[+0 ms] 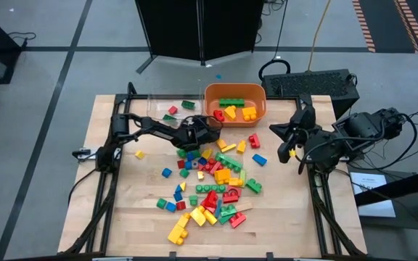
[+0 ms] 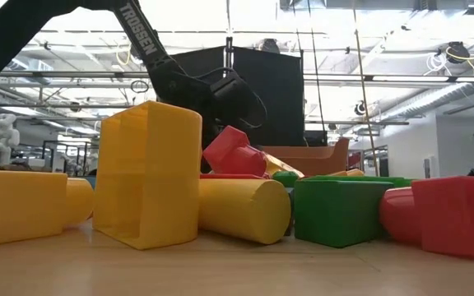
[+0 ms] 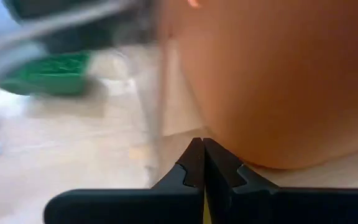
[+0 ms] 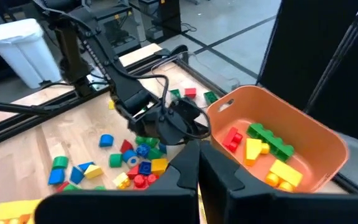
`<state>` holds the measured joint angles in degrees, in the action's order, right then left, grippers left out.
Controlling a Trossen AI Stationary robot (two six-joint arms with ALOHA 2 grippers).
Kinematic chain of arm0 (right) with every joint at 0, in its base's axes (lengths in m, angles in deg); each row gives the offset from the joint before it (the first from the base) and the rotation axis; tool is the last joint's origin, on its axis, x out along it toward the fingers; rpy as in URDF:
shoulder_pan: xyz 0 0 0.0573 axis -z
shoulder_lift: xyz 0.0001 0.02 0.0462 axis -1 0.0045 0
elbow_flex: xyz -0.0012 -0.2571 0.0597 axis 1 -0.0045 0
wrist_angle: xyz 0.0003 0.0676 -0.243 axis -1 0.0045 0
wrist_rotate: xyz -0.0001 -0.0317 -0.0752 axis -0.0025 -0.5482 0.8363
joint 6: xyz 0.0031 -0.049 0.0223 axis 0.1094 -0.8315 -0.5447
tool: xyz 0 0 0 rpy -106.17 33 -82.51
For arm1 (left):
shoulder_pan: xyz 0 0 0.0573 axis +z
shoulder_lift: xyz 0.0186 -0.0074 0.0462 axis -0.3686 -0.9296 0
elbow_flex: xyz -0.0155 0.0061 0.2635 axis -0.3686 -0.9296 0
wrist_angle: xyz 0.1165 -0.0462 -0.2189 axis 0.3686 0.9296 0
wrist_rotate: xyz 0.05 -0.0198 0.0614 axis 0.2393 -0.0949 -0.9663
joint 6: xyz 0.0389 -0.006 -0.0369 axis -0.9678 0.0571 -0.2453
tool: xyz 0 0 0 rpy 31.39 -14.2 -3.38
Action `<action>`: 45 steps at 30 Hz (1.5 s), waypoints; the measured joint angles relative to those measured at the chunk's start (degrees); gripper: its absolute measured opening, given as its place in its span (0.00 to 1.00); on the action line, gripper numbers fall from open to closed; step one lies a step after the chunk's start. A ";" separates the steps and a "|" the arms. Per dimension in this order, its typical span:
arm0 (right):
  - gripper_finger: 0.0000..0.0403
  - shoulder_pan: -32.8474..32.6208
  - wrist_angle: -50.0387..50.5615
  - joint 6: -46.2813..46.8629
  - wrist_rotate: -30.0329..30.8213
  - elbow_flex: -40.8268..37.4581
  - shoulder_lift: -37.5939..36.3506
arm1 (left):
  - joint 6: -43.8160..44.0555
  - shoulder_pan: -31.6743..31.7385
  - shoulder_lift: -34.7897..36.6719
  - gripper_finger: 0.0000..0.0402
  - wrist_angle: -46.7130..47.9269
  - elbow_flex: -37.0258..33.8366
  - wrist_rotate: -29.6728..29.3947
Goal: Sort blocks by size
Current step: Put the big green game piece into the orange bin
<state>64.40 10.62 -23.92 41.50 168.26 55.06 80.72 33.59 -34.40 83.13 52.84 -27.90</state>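
Observation:
Many red, yellow, green and blue blocks (image 1: pixel 212 181) lie scattered over the middle and near part of the wooden table. An orange tub (image 1: pixel 235 107) at the far edge holds several larger blocks (image 4: pixel 260 149). My left gripper (image 1: pixel 216 130) is shut and reaches in low from the left. Its tips (image 3: pixel 202 144) stand right at the tub's near-left wall (image 3: pixel 272 93), beside the clear tray's edge (image 3: pixel 154 112). My right gripper (image 1: pixel 276 129) hangs shut above the table's right side with nothing in it, pointing toward the tub (image 4: pixel 278 124). My left gripper's shut fingertips (image 3: pixel 194 152) stand low against the foot of the orange tub's near-left wall (image 3: pixel 229 149), coming in slanting downward from the table's left. I cannot tell whether they touch the wall.
A clear plastic tray (image 1: pixel 160 109) left of the tub holds a few red and green blocks (image 1: pixel 187 105). Dark equipment (image 1: pixel 314 83) sits at the far right corner. Bare wood shows at the table's near left (image 1: pixel 122 210) and right (image 1: pixel 289 203).

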 joint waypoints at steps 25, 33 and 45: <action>0.00 -0.26 -2.09 -2.06 -0.14 0.00 0.27 | -5.97 -13.91 5.47 0.00 -4.32 -0.46 31.35; 0.00 -0.28 -1.20 -7.10 -4.13 0.00 1.13 | -22.23 -14.77 17.37 0.02 -1.69 -0.28 28.10; 0.28 4.28 5.26 -22.99 -12.41 0.00 14.29 | -31.71 -15.11 48.02 0.28 24.87 -0.10 35.34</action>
<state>68.68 15.87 -46.91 29.09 168.26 69.35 49.01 18.49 13.62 108.01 52.74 7.44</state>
